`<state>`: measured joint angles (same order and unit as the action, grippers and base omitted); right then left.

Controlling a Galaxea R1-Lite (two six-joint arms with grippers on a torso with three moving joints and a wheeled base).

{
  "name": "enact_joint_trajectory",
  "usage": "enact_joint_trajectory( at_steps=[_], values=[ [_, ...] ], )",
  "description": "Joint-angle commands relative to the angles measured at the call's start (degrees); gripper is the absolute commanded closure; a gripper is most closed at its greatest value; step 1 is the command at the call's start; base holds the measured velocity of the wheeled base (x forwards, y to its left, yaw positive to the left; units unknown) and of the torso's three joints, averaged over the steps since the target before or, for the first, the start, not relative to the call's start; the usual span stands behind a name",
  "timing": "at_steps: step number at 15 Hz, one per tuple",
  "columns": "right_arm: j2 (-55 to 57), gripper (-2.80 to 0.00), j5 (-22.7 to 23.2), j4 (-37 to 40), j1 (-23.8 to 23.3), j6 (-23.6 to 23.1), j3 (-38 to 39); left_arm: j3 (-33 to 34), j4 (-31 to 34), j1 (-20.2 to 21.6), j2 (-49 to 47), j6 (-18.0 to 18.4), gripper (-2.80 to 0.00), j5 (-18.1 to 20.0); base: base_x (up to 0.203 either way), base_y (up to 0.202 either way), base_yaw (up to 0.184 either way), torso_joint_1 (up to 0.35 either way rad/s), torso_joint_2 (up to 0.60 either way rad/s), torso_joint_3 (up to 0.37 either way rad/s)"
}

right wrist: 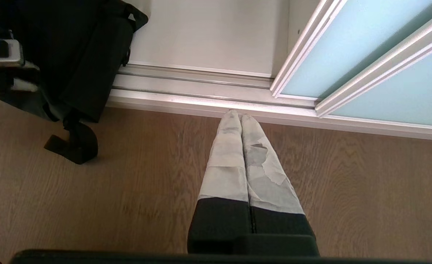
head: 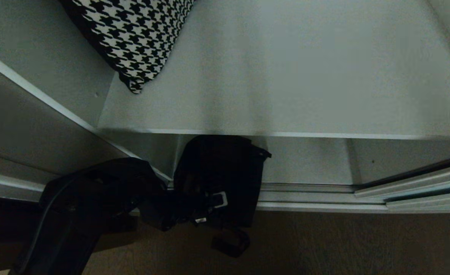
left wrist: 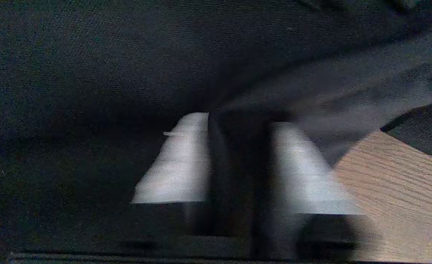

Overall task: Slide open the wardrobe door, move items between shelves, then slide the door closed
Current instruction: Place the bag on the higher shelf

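Left gripper (head: 209, 208) low at the wardrobe's open front, reaching in from the left, fingers (left wrist: 181, 161) drawn close with a fold of black cloth pinched between them. Bag (head: 225, 168) hanging from that grip, upper part in front of the bottom compartment beneath the shelf (head: 286, 76), lower part draped over the door track (head: 305, 196). Strap (head: 230, 242) dangling from the bag's lower edge, end lying on the floor (head: 343, 244) just in front of the track. Wrist view filled mostly by dark cloth, a patch of wood-grain floor showing past 1 finger.

Shelf bare across most of its width, pale with a thin lighter front edge. Houndstooth cloth (head: 133, 34) at the shelf's back left corner, black-and-white, resting against the side wall.

Door (right wrist: 366, 62) slid to the right, 2 frosted blue-green panels in silver frames overlapping there, the opening on the left uncovered. Only the frame rails visible at the right edge of the head view.

Right gripper (right wrist: 240, 117) out of the head view, hanging over the floor in front of the track, well right of the bag, fingers pressed together with nothing between them, tips pointing toward the track.
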<state>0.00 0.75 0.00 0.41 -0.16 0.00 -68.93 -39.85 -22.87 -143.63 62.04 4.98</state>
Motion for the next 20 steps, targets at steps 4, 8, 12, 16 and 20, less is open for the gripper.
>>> enact_joint_trajectory(
  at_steps=[4, 8, 12, 16, 20],
  values=[
    [-0.18, 0.00, 0.04, 0.00, 0.02, -0.02, 0.00, 0.20, 0.67, -0.75, 2.49, -9.10, 0.00, 0.21, 0.000, 0.000, 0.000, 0.000, 0.00, 0.000],
    [-0.18, 0.00, 0.04, 0.00, 0.02, -0.02, 0.00, 0.78, 1.36, -4.67, 4.76, -27.50, 0.00, 0.21, 0.000, 0.000, 0.000, 0.000, 0.00, 0.000],
    [-0.18, 0.00, 0.04, 0.00, 0.02, -0.02, 0.00, 0.73, 1.25, -7.39, 7.79, -42.30, 0.00, -0.22, 0.000, 0.000, 0.000, 0.000, 0.00, 0.000],
    [-0.18, 0.00, 0.04, 0.00, 0.02, -0.02, 0.00, 1.16, 1.36, -11.06, 8.13, -55.18, 0.00, -7.58, 0.000, 0.000, 0.000, 0.000, 0.00, 0.000],
    [-0.18, 0.00, 0.04, 0.00, 0.02, -0.02, 0.00, 1.16, 1.05, -12.00, 8.35, -59.54, 0.00, -8.46, 0.000, 0.000, 0.000, 0.000, 0.00, 0.000]
  ],
)
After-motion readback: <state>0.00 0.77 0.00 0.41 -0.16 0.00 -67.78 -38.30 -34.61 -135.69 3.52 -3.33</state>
